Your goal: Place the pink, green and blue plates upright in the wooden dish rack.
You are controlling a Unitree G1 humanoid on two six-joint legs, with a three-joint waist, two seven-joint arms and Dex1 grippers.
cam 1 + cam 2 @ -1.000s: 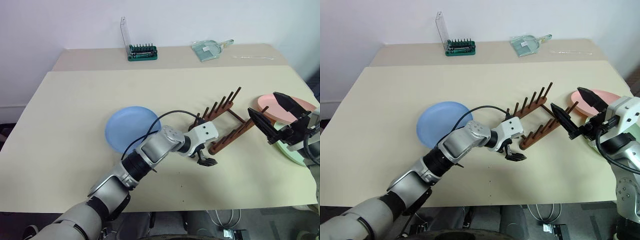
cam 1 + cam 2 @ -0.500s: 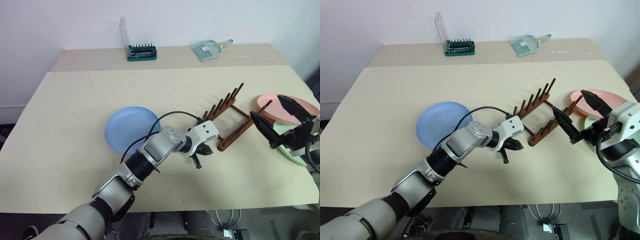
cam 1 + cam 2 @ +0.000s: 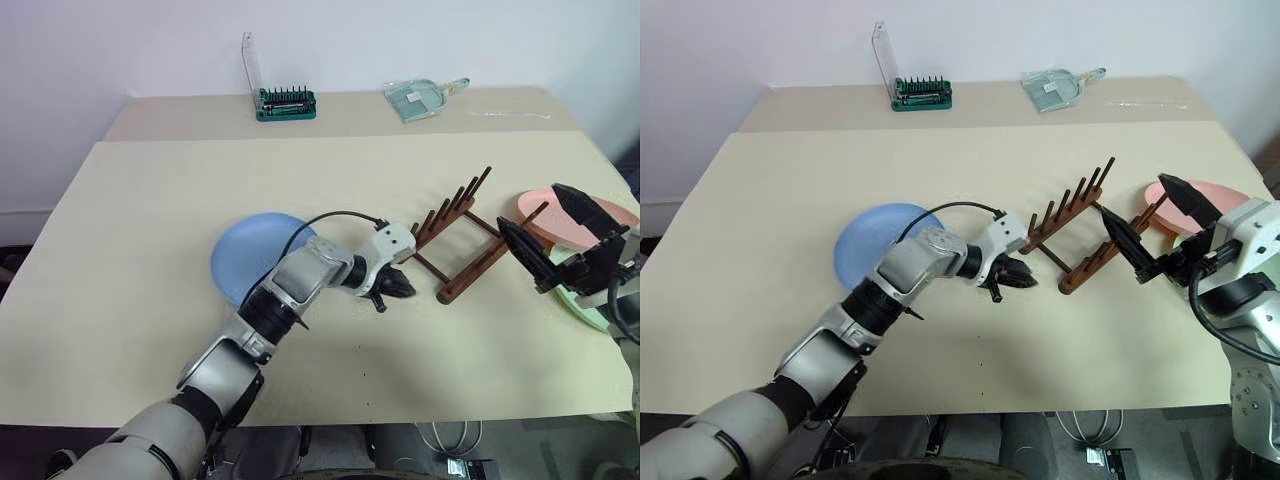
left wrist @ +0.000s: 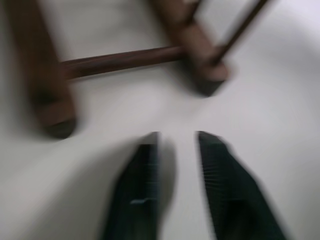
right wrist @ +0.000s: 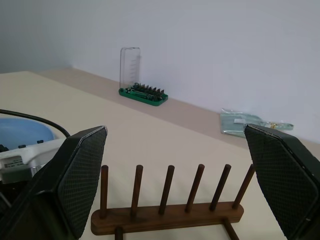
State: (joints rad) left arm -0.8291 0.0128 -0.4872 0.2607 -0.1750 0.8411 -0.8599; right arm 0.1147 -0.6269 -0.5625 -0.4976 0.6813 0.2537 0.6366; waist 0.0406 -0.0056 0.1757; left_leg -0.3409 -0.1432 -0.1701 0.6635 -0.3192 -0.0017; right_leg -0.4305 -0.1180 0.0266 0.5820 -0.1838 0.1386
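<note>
Standing rack (image 3: 462, 245), just beyond left tool (image 3: 392, 290)

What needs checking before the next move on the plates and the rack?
1. Dark brown wooden dish rack standing with pegs up, slots free: ok.
2. Left gripper holding nothing, fingers slightly apart: ok.
3. Right gripper open wide, holding nothing: ok.
4. Light blue round plate flat on the table, partly under the left arm: not ok.
5. Salmon pink round plate flat, not racked: not ok.
6. Pale mint green round plate mostly hidden: cannot tell.
</note>
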